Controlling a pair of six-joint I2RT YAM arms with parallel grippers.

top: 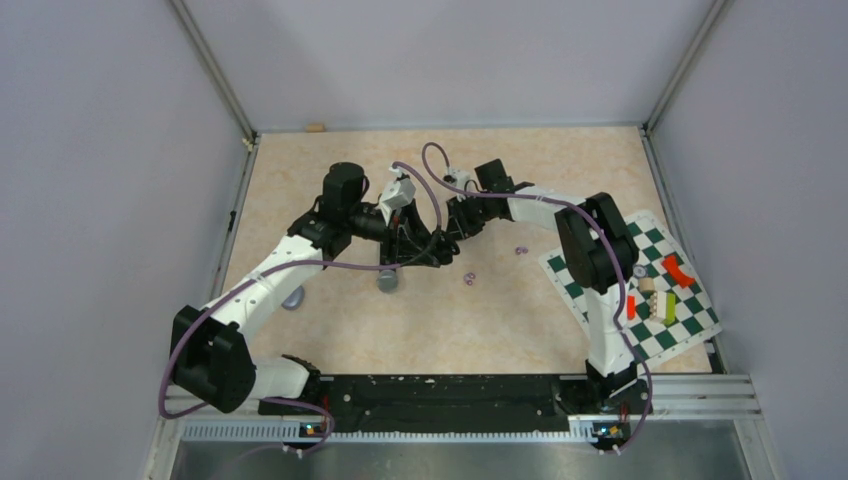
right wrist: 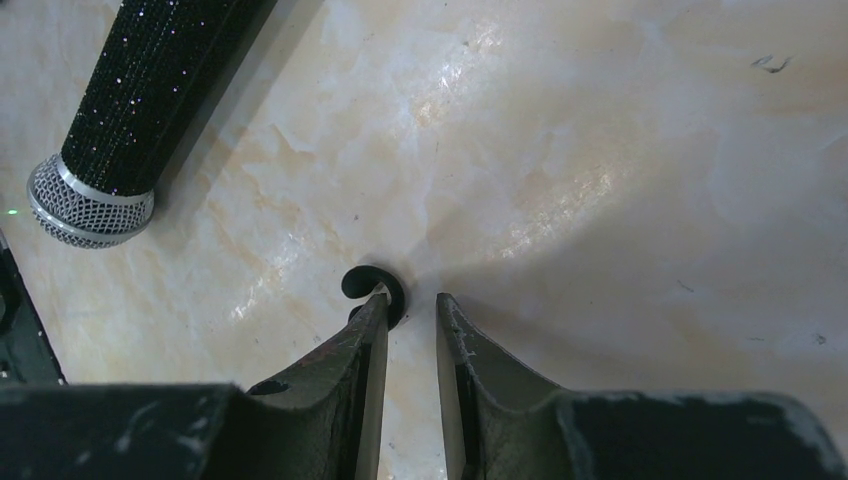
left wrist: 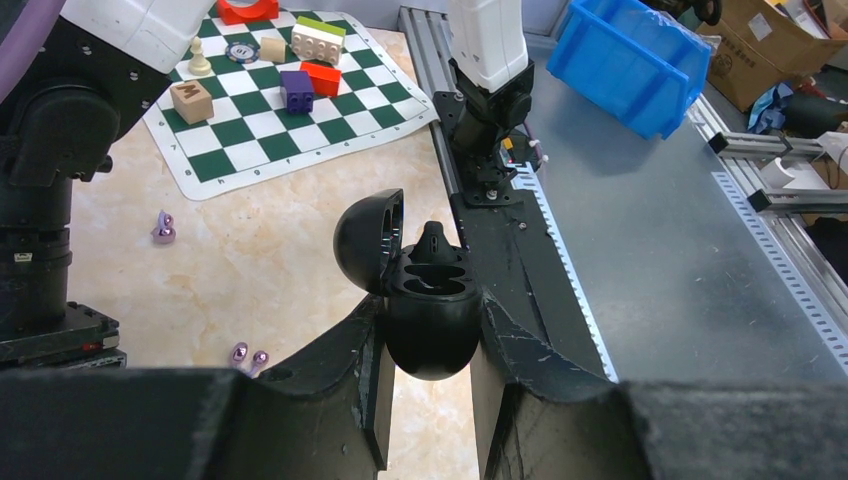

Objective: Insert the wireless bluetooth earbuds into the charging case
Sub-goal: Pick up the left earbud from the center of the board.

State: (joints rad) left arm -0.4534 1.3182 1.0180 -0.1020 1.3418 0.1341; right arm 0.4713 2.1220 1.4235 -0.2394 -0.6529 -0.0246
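Note:
My left gripper (left wrist: 430,395) is shut on the round black charging case (left wrist: 432,335), whose lid (left wrist: 368,238) stands open to the left. A black piece (left wrist: 432,240) rises from the case's far pocket. My right gripper (right wrist: 412,300) is low over the table, its jaws a narrow gap apart with nothing between them. A black curled earbud (right wrist: 368,282) lies on the table against the outer side of its left fingertip (right wrist: 378,312). Purple earbuds lie loose on the table (left wrist: 163,228) (left wrist: 248,355), and they also show in the top view (top: 469,279) (top: 521,250). Both grippers (top: 432,250) (top: 452,228) meet mid-table.
A black glitter microphone (right wrist: 130,100) with a silver mesh head lies left of my right gripper. A green chessboard mat (top: 690,325) with coloured blocks lies at the right. In the left wrist view a blue bin (left wrist: 630,60) and the right arm's base (left wrist: 490,90) stand beyond the table's edge.

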